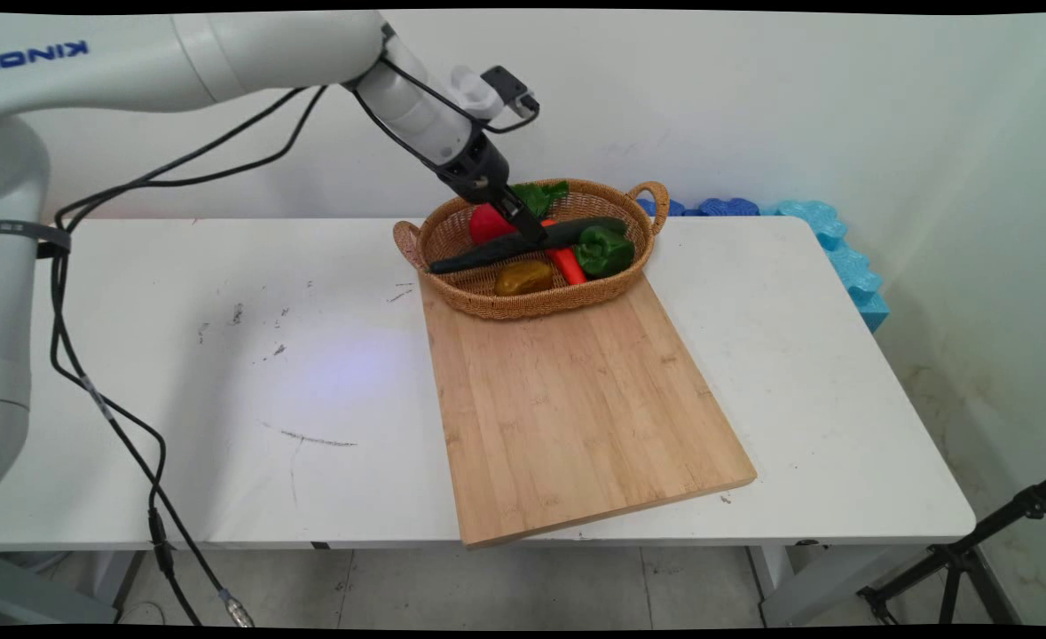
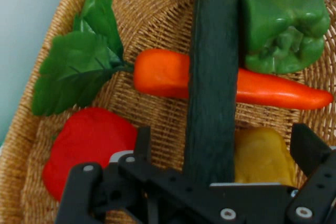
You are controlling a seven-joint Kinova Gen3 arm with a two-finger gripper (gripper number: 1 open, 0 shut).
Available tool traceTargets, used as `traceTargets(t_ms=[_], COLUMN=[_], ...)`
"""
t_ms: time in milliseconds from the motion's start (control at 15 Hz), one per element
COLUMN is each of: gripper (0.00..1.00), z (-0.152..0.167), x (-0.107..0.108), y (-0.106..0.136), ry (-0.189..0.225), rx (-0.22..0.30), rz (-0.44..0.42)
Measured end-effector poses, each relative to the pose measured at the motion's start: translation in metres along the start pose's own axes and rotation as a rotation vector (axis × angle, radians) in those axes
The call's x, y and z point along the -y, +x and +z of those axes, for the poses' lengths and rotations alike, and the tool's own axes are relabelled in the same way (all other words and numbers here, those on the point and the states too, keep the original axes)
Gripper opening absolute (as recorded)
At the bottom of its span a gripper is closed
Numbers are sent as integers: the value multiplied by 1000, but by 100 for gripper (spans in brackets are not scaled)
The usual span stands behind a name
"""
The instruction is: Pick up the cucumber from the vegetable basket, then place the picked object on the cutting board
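Gripper (image 1: 530,232) lowered into the wicker basket (image 1: 656,197) at upper centre of the main view.
Its 2 fingers (image 2: 142,142) stand released, straddling the dark cucumber (image 2: 212,77), whose long axis runs bottom to top in the hand view, across the carrot (image 2: 273,92); red pepper (image 2: 86,148) left, yellow pepper (image 2: 262,158) right, green pepper (image 2: 283,22) upper right. Basket rests on the cutting board (image 1: 576,408) on the bench (image 1: 221,355).

Observed white, rounded arm links (image 1: 221,53) bearing blue KINOVA lettering, upside down. Noted black cables (image 1: 114,417) strung along the wrist and hanging beside the base. Recorded black two-finger gripper (image 1: 527,226); matte black linkage (image 2: 173,192) fastened with silver screws. Found small black camera module (image 1: 509,89) mounted at the wrist.
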Motion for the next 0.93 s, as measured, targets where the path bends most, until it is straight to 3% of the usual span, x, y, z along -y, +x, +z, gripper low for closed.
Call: traceTargets(t_ms=[400, 467, 933], gripper=[100, 0, 0], z=[24, 27, 37], x=[-3, -3, -4], y=[3, 4, 3], ry=[-3, -3, -3], rx=[25, 28, 47], rz=[-2, 0, 38])
